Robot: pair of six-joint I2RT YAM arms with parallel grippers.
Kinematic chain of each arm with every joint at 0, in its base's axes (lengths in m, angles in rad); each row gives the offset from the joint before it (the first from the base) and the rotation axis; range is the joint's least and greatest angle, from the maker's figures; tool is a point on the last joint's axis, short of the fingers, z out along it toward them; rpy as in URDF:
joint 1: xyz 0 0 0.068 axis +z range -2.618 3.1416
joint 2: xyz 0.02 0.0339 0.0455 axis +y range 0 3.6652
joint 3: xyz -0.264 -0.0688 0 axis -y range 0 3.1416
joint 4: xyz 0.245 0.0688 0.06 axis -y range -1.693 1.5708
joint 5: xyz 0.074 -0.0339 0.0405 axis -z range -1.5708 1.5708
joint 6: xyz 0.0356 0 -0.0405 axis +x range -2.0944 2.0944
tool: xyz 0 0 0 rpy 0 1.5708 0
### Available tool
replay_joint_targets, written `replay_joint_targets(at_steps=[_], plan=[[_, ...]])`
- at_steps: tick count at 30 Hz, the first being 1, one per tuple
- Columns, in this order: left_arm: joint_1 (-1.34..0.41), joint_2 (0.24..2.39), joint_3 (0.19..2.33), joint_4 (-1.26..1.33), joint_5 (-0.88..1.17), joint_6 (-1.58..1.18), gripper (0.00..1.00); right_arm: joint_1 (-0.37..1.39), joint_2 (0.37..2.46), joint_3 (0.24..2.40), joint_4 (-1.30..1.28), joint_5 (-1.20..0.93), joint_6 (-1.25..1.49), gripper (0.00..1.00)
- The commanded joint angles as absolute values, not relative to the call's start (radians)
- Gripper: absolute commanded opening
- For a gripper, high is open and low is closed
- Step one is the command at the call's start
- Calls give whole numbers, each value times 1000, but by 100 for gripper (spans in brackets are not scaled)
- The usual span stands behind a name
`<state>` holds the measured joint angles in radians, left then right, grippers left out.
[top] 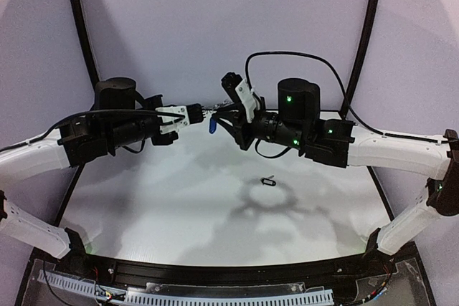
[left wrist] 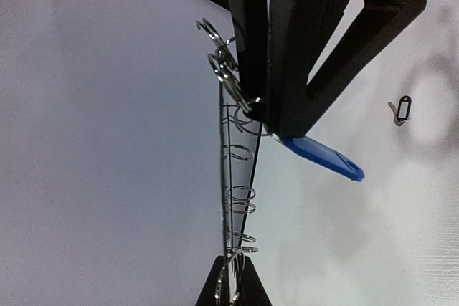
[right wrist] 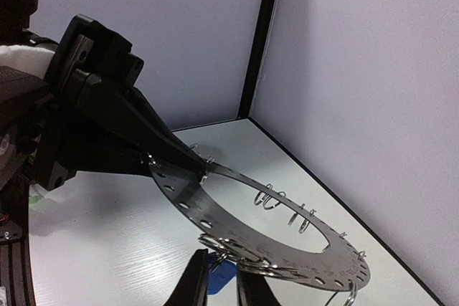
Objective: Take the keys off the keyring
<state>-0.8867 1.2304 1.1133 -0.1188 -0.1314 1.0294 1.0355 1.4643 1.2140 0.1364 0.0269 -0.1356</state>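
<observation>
The keyring [right wrist: 240,228], a flat dark-grey disc fringed with small wire loops, hangs in the air between both arms. My left gripper [left wrist: 234,286] is shut on its rim, and the disc [left wrist: 228,177] shows edge-on there. The blue key [right wrist: 224,277] hangs from a loop at the opposite rim. My right gripper [right wrist: 222,288] is slightly open at the loop above its head. The blue key [left wrist: 323,157] sticks out below the right fingers [left wrist: 287,69]. The black key [top: 268,180] lies loose on the table, also seen as a small black key [left wrist: 400,110] in the left wrist view. From above, the left gripper [top: 188,115] and right gripper [top: 221,121] nearly meet.
The white table [top: 143,206] has a dark frame rail [top: 79,26] curving up at the back left and another rail [top: 366,26] at the back right. Pale walls stand close behind. The keyring's shadow falls on the table near the black key.
</observation>
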Motion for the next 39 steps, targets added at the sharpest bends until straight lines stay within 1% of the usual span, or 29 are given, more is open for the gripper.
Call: replay_joint_targets(at_steps=[1,3,8,16,18,23,25,32,39], plan=[[-893,1228,1148,-89,-152,1028,1,1045,1449,1205,171,38,-123,16],[-894,1229,1146,-88,-155,1026,1,1046,1439,1200,162,50,-124,18],[-894,1227,1146,-91,-154,1024,1,1046,1435,1195,158,63,-119,16],[-893,1234,1149,-90,-161,1025,1,1045,1417,1192,133,83,-122,18],[-893,1237,1151,-89,-163,1023,1,1045,1412,1189,131,85,-125,17],[-893,1240,1153,-87,-161,1018,1,1046,1411,1198,103,85,-134,2],[-893,1239,1155,-86,-160,1019,1,1045,1417,1212,70,83,-136,0],[-893,1236,1150,-71,-178,1014,1,1045,1411,1208,40,72,-142,0],[-893,1250,1106,-31,-232,942,1,1046,1337,1135,82,18,-181,0]])
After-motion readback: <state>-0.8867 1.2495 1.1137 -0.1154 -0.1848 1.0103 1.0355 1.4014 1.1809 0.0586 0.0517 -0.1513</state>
